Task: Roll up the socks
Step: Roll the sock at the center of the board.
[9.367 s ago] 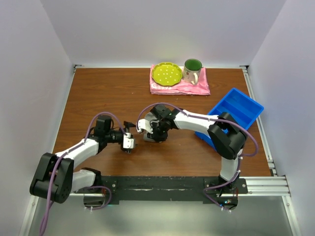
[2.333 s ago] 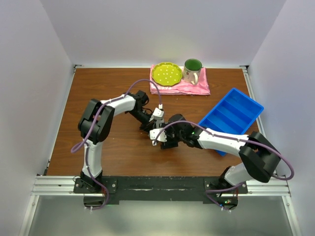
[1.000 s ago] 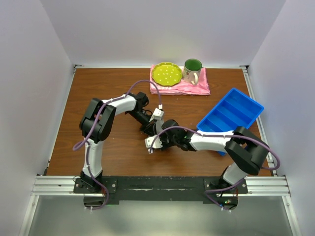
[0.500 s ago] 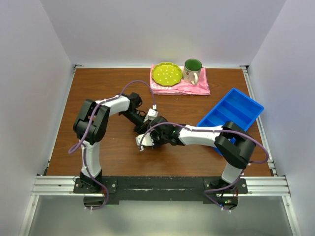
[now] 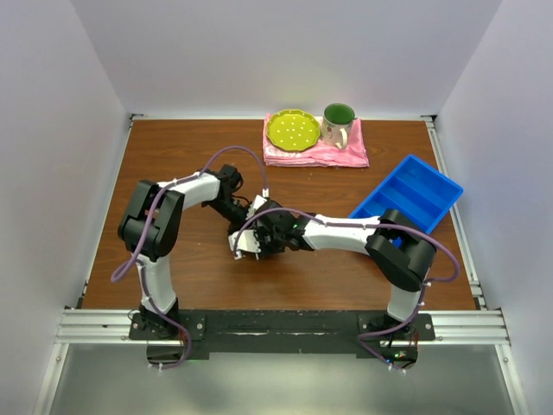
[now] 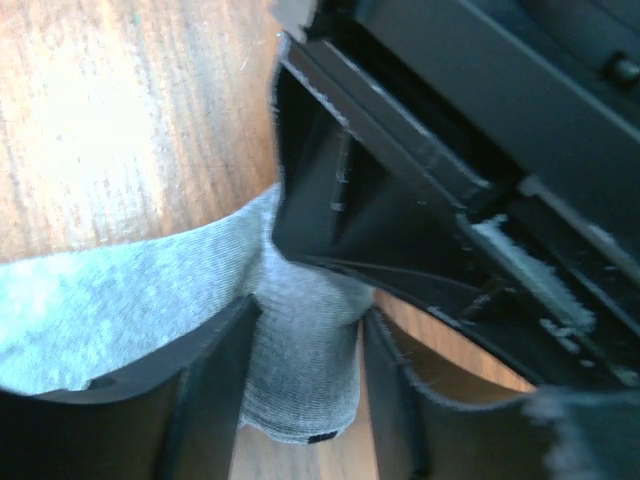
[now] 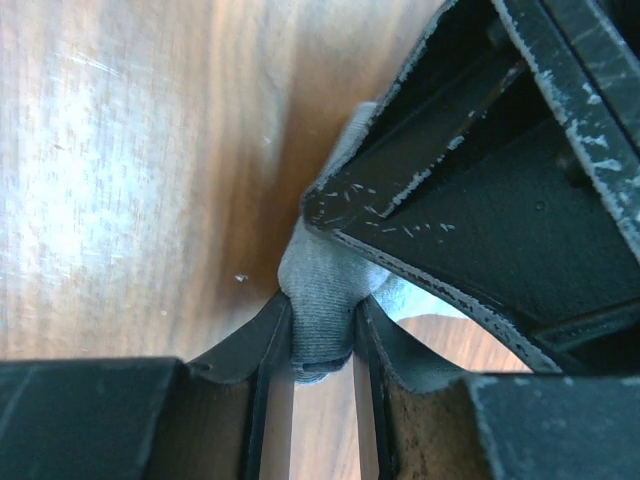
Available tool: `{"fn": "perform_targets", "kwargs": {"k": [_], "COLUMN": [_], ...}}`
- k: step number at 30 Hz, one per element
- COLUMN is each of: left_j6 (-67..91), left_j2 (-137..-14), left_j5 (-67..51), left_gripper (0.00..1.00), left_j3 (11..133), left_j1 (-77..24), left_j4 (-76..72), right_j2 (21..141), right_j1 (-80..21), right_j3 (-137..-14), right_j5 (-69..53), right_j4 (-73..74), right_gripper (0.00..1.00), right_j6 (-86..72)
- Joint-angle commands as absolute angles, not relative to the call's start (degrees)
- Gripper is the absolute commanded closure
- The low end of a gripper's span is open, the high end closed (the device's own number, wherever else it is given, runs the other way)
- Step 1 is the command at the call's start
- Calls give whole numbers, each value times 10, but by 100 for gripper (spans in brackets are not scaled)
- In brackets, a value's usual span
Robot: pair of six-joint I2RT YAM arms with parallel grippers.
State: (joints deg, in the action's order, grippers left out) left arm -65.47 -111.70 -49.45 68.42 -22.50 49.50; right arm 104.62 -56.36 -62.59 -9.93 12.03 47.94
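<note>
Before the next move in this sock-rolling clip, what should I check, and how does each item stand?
1. Right gripper holds sock: ok, a grey fold is pinched between its fingers.
2. Left gripper holds sock: cannot tell; fabric lies between its fingers, clamping unclear.
3. Grippers clear of each other: not ok, crowded together at the sock.
4. Roll formed: cannot tell, the arms hide it from above.
5. Plate and mug on pink cloth far from both grippers: ok.

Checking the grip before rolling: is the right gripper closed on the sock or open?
Shut on the sock: in the right wrist view the right gripper pinches a grey fold between its fingers.
</note>
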Motion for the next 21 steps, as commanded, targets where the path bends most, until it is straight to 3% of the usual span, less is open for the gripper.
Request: {"fn": "perform_targets", "kwargs": {"k": [1, 13, 14, 21], "left_j6": [-658, -703, -708, -751], "left_j2": [-1144, -1043, -1036, -998], "left_j5": [-320, -420, -426, -491], "left_gripper": [43, 34, 1, 0], "left_j3": [635, 631, 633, 631], "left_j1": [-236, -216, -209, -178], "left_j4": [465, 460, 464, 486], "right_j2": [1076, 1081, 1082, 1089], "right_j1": [-567, -567, -566, -567], "right_j3": [-626, -628, -628, -636], "right_j5": [-139, -149, -149, -149], "right_j4": [120, 125, 125, 129], "right_gripper": [100, 100, 100, 100], "right_j6": [441, 426, 425, 416]}}
